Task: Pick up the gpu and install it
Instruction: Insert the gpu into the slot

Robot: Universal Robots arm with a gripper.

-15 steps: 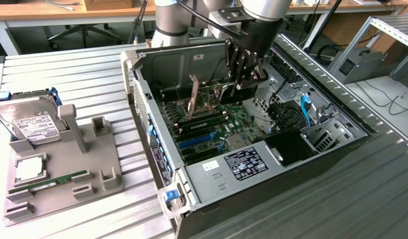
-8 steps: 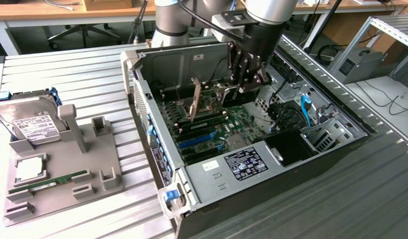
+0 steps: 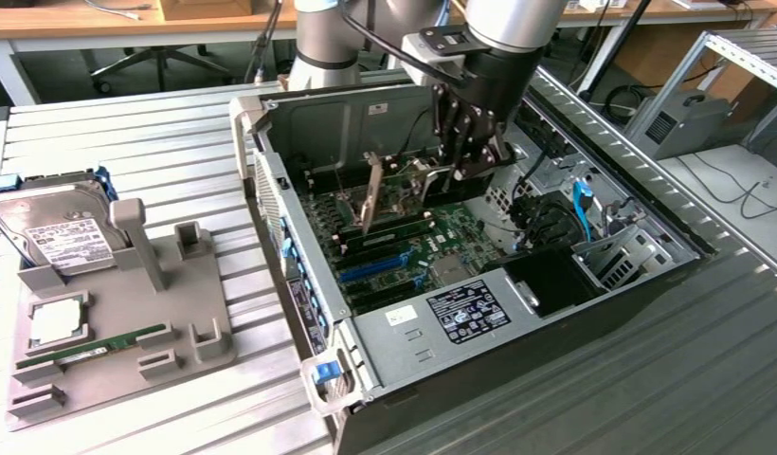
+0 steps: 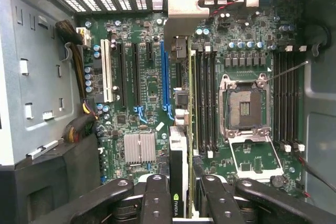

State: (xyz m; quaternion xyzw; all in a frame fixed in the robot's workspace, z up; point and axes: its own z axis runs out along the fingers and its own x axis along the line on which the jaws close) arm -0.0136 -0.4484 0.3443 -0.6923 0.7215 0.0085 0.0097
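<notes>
The long slatted metal table (image 3: 149, 142) carries the open black and grey tower computer case (image 3: 351, 114), lying on its side with the green motherboard (image 3: 452, 227) facing up. Off to the exterior view's left sits a grey plastic parts fixture (image 3: 123, 351), where a silver hard drive (image 3: 60, 237) and a narrow green RAM stick (image 3: 92, 346) remain. The arm reaches down into the case, and its black gripper (image 3: 471, 156) pinches the gpu (image 3: 407, 185), a thin dark card with a silvery-tan bracket, on edge between its fingers (image 4: 157, 198). So the pick-up looks done. The card hangs above the board near the long blue slot (image 4: 165, 77), apparently not seated; whether it lines up I cannot tell.
</notes>
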